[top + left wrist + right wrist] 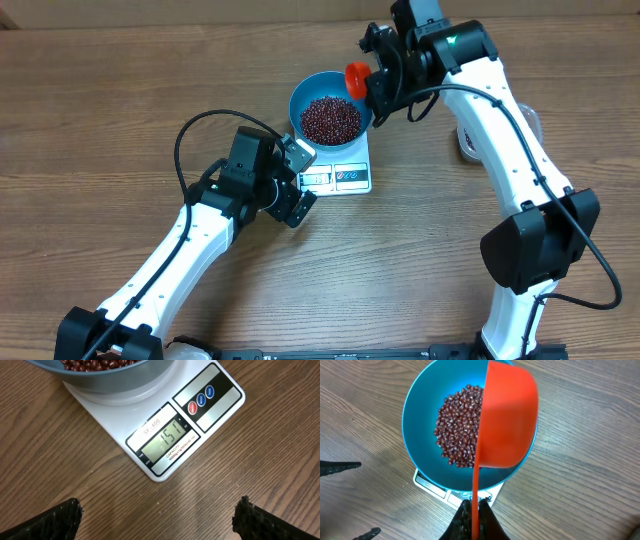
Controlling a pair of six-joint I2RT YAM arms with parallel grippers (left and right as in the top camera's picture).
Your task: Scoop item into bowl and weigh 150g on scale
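The blue bowl (300, 100) stands on the white scale (345, 178) and holds a heap of red-brown beans (331, 120). In the left wrist view the scale's (210, 415) display reads 151, with the bowl (110, 380) and beans (95, 364) at the top edge. My left gripper (304, 181) is open over bare table just in front of the scale, its fingers (55, 520) wide apart. My right gripper (475, 509) is shut on the thin handle of an orange-red scoop (507, 420). The scoop hangs tilted over the bowl's (415, 420) right side, above the beans (457, 425).
A pale clear container (468, 145) shows partly behind the right arm, to the right of the scale. Bare wooden table surrounds the scale on the left and front. The left arm's cable loops over the table at centre left.
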